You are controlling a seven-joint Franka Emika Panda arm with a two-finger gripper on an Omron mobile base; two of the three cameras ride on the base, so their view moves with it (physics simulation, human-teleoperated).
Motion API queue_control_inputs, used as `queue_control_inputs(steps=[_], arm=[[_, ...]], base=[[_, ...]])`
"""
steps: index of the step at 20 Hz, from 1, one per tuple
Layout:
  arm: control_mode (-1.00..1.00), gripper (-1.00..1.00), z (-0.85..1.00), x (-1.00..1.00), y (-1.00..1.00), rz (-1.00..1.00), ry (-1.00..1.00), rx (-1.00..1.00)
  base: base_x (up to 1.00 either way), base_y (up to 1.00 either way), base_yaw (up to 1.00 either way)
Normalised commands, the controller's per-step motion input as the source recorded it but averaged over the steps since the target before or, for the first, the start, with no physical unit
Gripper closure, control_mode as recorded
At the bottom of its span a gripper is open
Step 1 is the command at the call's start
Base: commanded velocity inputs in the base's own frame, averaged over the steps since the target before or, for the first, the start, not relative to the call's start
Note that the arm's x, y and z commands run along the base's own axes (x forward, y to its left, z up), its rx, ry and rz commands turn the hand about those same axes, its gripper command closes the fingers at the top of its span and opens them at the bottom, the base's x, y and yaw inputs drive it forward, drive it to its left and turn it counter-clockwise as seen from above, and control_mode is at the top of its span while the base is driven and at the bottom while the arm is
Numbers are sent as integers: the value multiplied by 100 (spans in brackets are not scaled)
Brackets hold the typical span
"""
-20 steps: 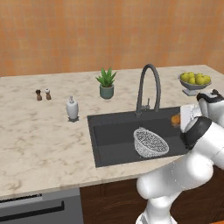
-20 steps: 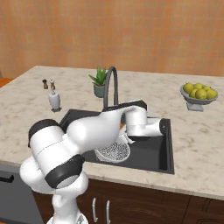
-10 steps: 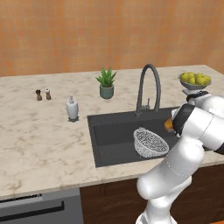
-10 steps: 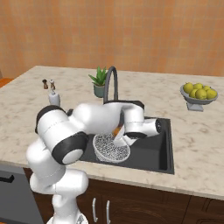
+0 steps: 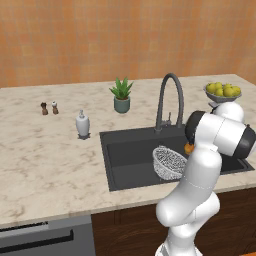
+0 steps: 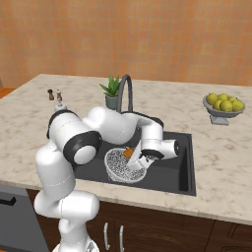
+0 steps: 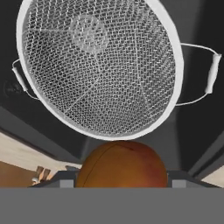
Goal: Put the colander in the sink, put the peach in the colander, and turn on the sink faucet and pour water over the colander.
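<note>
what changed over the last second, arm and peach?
The arm swung in from the right side of the sink toward the colander, bringing the gripper and the peach it holds over the colander's rim. The peach is not released yet. The colander stayed in the basin; faucet, soap bottle, plant and fruit bowl unchanged.

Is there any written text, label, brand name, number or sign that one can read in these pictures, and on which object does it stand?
None: no readable text on any object.
The soap dispenser, the plant pot, the sink faucet, the colander and the peach held in the gripper all have plain surfaces.
The two small shakers are too small to judge.
</note>
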Motion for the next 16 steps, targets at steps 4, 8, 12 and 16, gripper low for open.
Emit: queue_control_inputs(steps=[4, 8, 12, 16], arm=[[-100, 100, -10, 11, 21, 0, 0, 0], [-100, 100, -39, 1, 31, 0, 0, 0], [-100, 100, -35, 4, 32, 0, 0, 0], [-100, 100, -7, 14, 32, 0, 0, 2]], base=[[0, 0, 0], [0, 0, 0], [0, 0, 0], [0, 0, 0]])
